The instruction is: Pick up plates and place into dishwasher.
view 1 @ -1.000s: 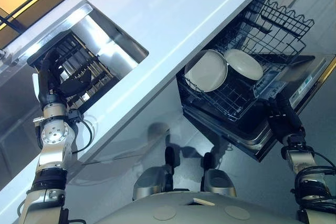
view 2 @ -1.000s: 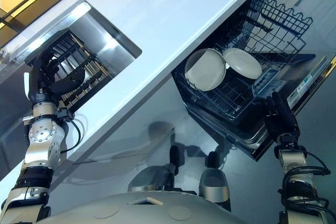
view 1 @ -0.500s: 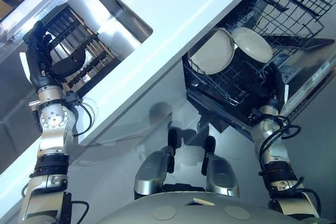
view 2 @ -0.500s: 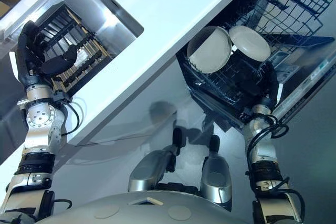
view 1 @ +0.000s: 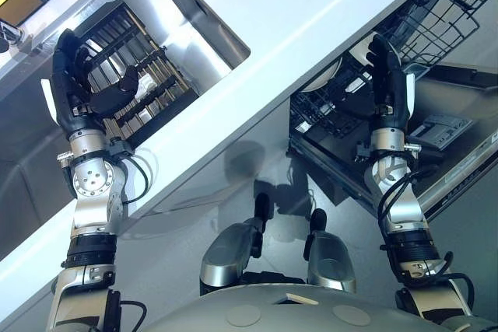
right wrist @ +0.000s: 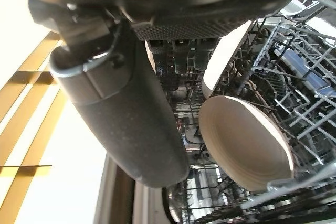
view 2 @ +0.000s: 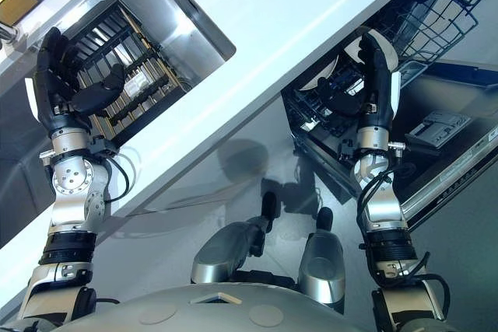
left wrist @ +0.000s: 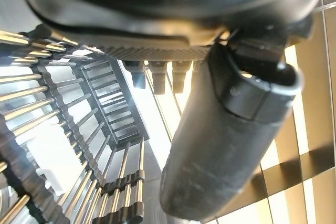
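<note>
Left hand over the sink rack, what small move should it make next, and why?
Probably lower the left hand into the sink toward the drying rack to look for a plate. Its fingers are straight and hold nothing, and the right hand is open too, raised by the dishwasher rack, where two plates already stand.

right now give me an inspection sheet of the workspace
surface: white countertop, bare where seen.
job's things: two pale plates stand on edge in the dishwasher rack; dish rack in the sink, no plates visible in it.
clutter: nothing seen.
hands: left hand raised over the sink, holding nothing; right hand raised before the dishwasher rack, holding nothing.
cables: black cables loop from both robot arms.
surroundings: open dishwasher door, grey floor.
</note>
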